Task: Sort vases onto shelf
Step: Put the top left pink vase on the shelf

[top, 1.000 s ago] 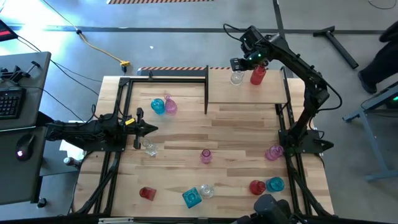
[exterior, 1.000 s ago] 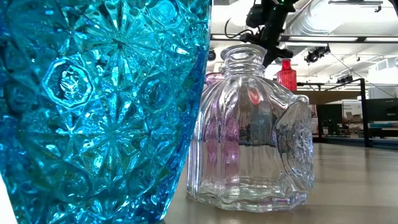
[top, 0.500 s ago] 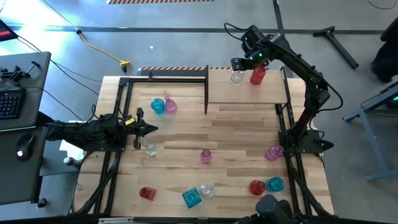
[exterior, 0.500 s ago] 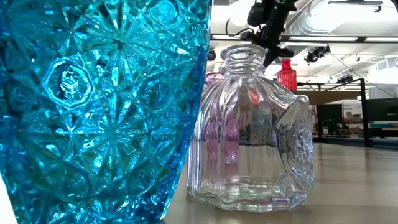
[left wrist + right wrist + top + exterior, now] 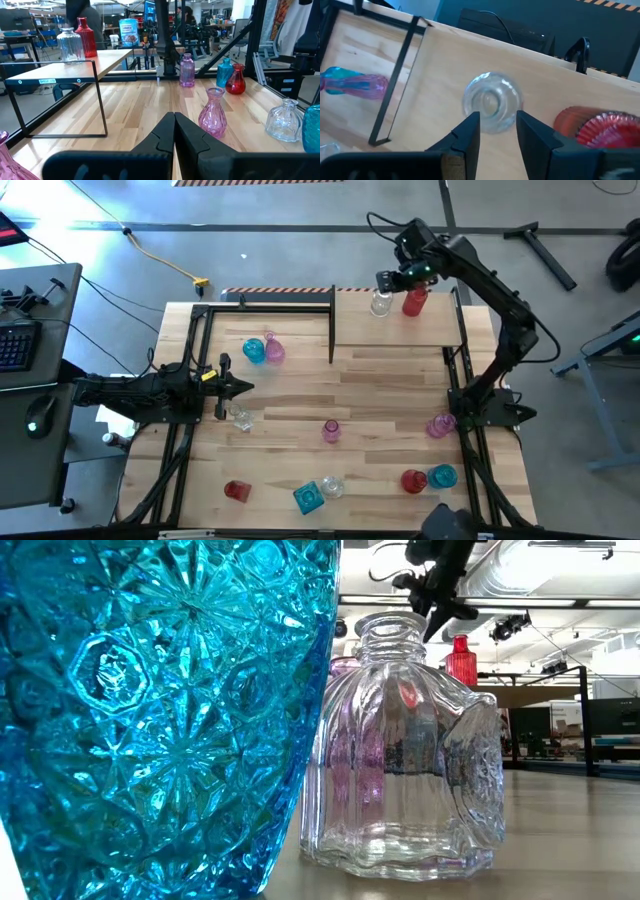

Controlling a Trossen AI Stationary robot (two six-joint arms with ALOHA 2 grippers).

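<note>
Right pincer [image 5: 494, 135] hangs parted at far reach; left pincer [image 5: 174, 131] rests closed, arm low

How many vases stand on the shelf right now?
2: a clear vase and a red vase, side by side at the shelf's far edge. None seem hidden.

Bright, even indoor light; the low view's nearest glass is sharp.
</note>
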